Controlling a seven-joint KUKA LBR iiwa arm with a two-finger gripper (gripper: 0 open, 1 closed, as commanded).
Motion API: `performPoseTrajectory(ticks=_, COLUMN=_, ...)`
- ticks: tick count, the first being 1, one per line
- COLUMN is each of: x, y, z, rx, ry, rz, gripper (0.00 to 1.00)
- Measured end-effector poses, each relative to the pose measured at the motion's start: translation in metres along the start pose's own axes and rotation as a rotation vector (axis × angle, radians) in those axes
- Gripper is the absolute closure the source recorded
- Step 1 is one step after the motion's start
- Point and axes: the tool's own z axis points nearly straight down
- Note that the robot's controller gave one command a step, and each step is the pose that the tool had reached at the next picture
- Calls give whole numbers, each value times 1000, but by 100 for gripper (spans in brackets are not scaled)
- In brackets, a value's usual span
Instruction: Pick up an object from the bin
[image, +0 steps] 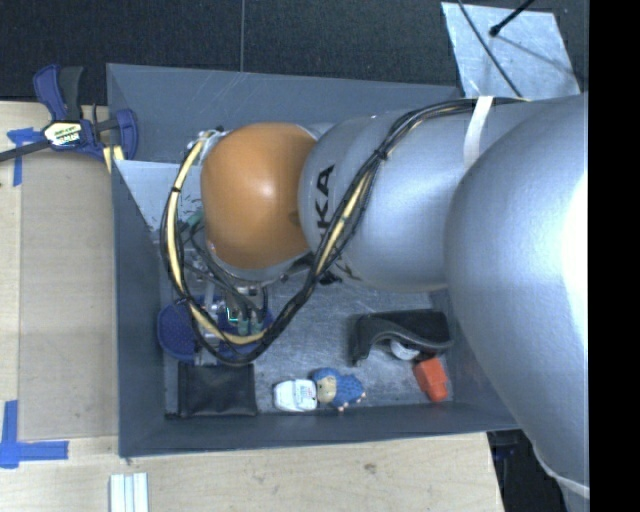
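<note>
Gripper (236, 316) sits low in the left part of the bin (135, 300) (wrist cables crowd it); whether it is open or closed cannot be told. 2 things lie nearest: a blue round piece (177, 331) just to its left and a black flat pouch (214, 390) just beside it toward the near wall. The pouch appears soft and light, best pinched at a raised edge. The blue piece looks stiffer, possibly slippery.

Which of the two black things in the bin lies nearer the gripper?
The flat square black pad in the lower left corner, just below the gripper; the curved one lies farther right.
</note>
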Motion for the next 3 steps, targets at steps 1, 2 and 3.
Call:
performPoseTrajectory(ticks=1, x=24, y=-48, z=91, rx=-2, ry=-10, rz=-101, gripper=0)
performPoseTrajectory(ticks=2, x=22, y=-45, z=85, rx=-5, ry=-17, rz=-102, gripper=100)
performPoseTrajectory(ticks=3, x=24, y=-34, z=-43, rx=-4, ry=-15, rz=-44, gripper=100)
